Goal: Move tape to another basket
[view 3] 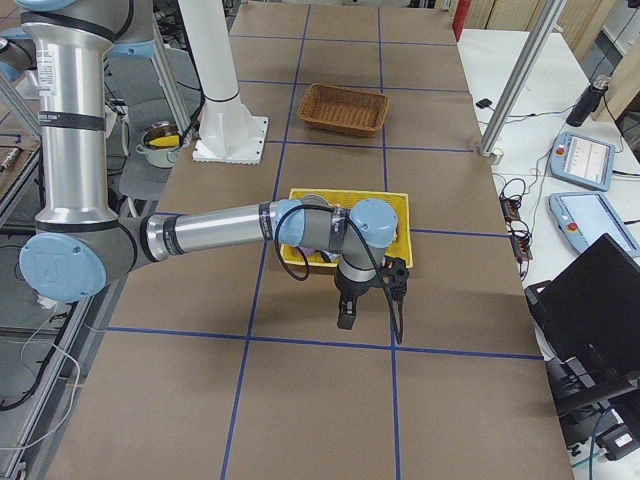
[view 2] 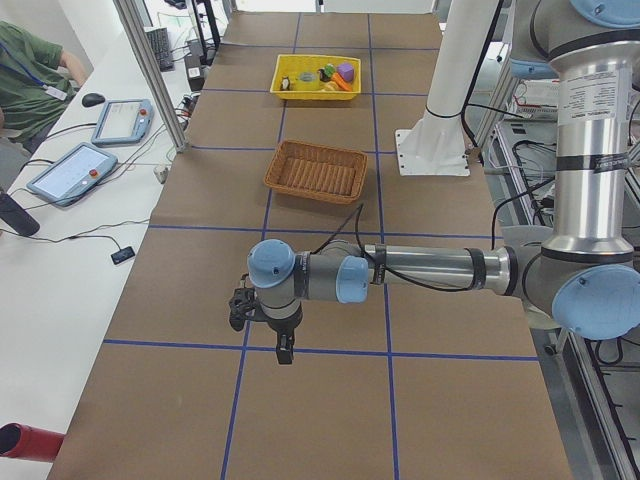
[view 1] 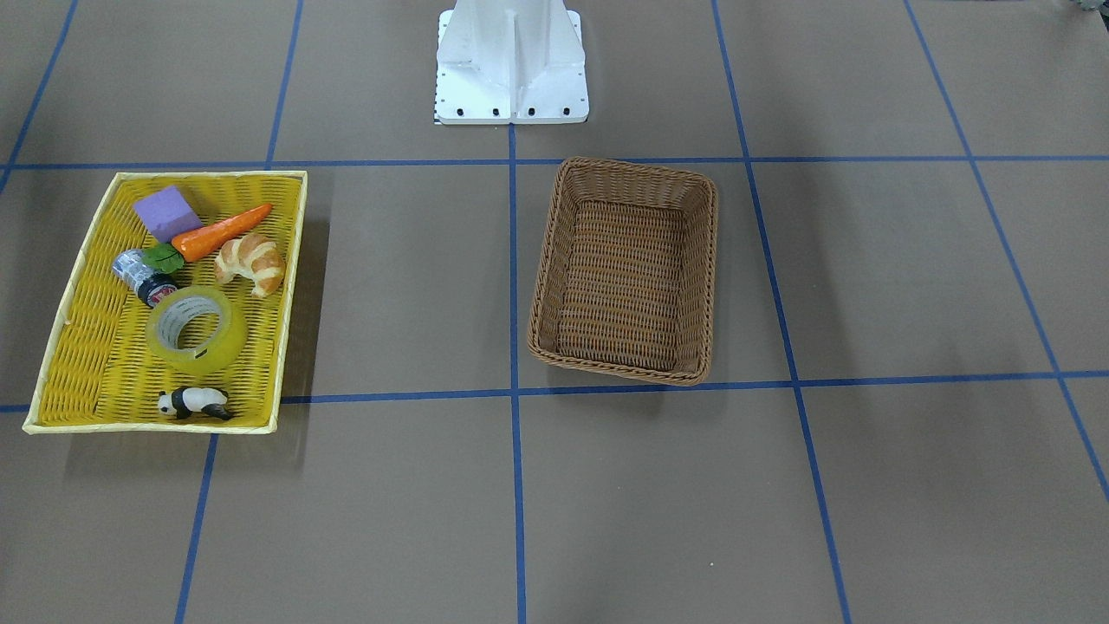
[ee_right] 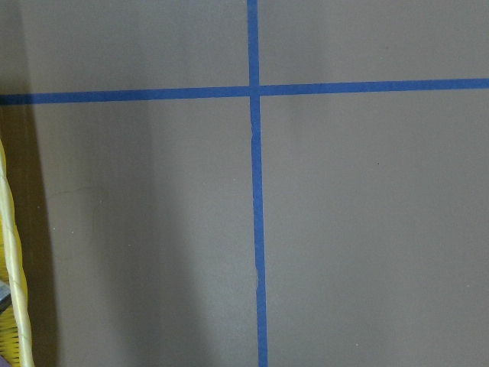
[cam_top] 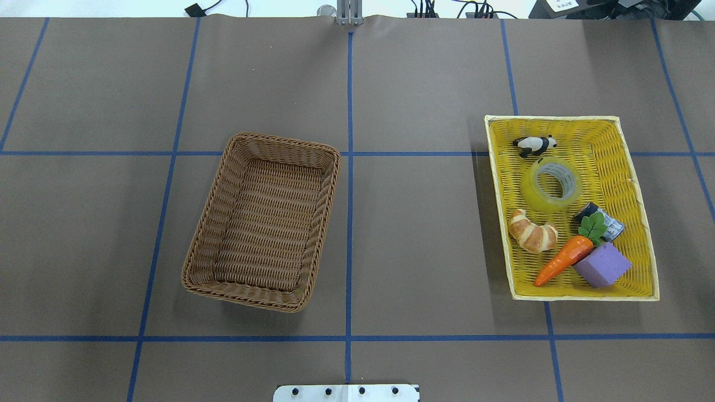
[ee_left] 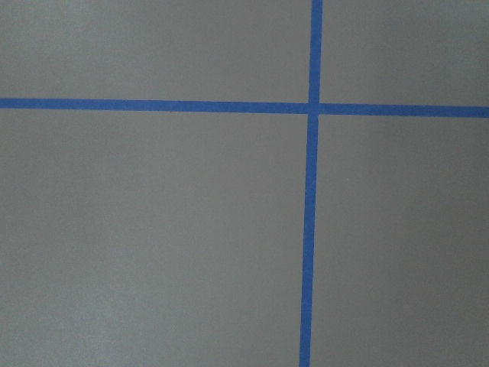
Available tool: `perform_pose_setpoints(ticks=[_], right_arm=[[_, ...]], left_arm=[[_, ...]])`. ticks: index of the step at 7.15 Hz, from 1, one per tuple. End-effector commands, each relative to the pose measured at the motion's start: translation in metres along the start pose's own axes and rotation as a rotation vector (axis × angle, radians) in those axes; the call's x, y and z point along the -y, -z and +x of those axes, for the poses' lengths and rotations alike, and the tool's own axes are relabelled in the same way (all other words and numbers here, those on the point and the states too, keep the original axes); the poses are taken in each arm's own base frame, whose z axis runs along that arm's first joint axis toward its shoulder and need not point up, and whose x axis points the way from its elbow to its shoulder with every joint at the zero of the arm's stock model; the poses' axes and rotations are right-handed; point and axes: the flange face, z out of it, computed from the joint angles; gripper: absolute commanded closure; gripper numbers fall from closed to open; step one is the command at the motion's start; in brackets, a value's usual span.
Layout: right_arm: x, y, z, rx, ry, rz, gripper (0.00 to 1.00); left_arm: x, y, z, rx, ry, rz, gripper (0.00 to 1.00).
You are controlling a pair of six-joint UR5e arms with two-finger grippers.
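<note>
The tape, a translucent yellow roll, lies flat in the yellow tray, between a panda figure and a croissant; it also shows in the overhead view. The brown wicker basket stands empty near the table's middle. My left gripper hangs over bare table, well away from the basket. My right gripper hangs just outside the tray's end. Neither shows in the overhead, front or wrist views, so I cannot tell whether they are open or shut.
The tray also holds a croissant, carrot, purple block, silver cylinder and panda. The tray's rim edges the right wrist view. The robot's white base stands behind the basket.
</note>
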Motion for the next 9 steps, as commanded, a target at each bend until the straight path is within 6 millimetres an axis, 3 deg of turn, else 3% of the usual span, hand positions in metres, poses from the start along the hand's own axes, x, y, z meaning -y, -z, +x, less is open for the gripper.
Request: perform_pose_setpoints(ticks=[1, 3, 4, 5, 6, 7, 8, 9], right_arm=[[0.012, 0.016, -0.014, -0.004, 0.028, 0.034, 0.0], [0.061, 0.067, -0.063, -0.032, 0.137, 0.143, 0.0], [0.066, 0.065, -0.095, -0.024, 0.182, 0.142, 0.0], [0.061, 0.062, -0.148, -0.022, 0.295, 0.156, 0.0], [0.079, 0.048, -0.174, -0.006, 0.373, 0.209, 0.0], [0.085, 0.044, -0.19, 0.037, 0.448, 0.314, 0.0], [0.084, 0.014, -0.227, 0.082, 0.413, 0.301, 0.0], [0.08, -0.003, -0.261, 0.115, 0.377, 0.291, 0.0]], left_arm=[[0.0, 0.0, -0.001, 0.0, 0.002, -0.001, 0.02], [0.004, 0.006, 0.005, -0.014, 0.007, 0.005, 0.02], [0.009, 0.014, 0.018, -0.081, -0.008, 0.019, 0.02], [0.024, 0.027, 0.036, -0.108, -0.049, 0.052, 0.02], [0.045, 0.045, 0.057, -0.118, -0.098, 0.096, 0.02], [0.047, 0.046, 0.06, -0.119, -0.107, 0.101, 0.01], [0.051, 0.04, 0.054, -0.111, -0.104, 0.093, 0.02], [0.059, 0.047, 0.062, -0.112, -0.113, 0.104, 0.02]])
